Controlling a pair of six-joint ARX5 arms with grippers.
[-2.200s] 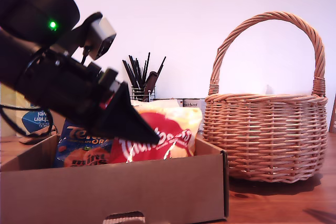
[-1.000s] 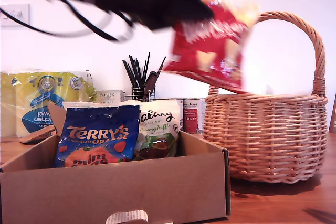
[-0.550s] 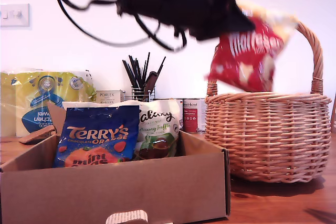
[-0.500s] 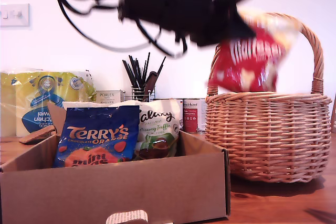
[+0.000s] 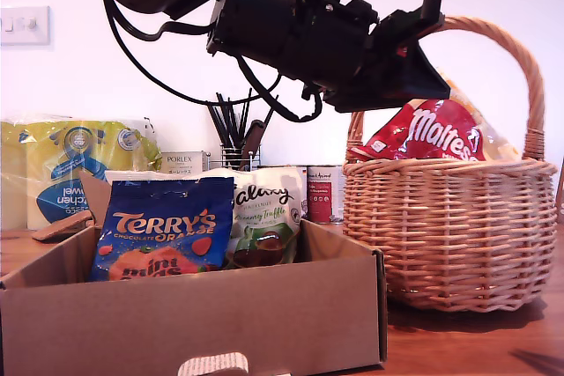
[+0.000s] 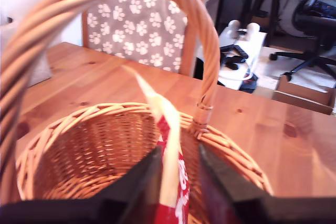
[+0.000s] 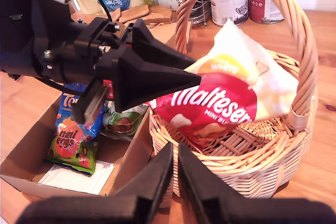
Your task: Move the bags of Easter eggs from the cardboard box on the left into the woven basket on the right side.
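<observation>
My first gripper [image 6: 176,182] is clamped on the edge of the Maltesers bag [image 5: 436,134], which hangs half inside the basket [image 5: 449,226] at the exterior view's right; my second gripper [image 7: 172,182] hangs above with its fingers nearly together, holding nothing. If I let go now the bag may catch on the rim or handle [image 5: 515,59] and tip out, though its depth is hard to judge. The Terry's bag [image 5: 163,231] and a Galaxy bag [image 5: 264,217] wait in the box [image 5: 194,319].
</observation>
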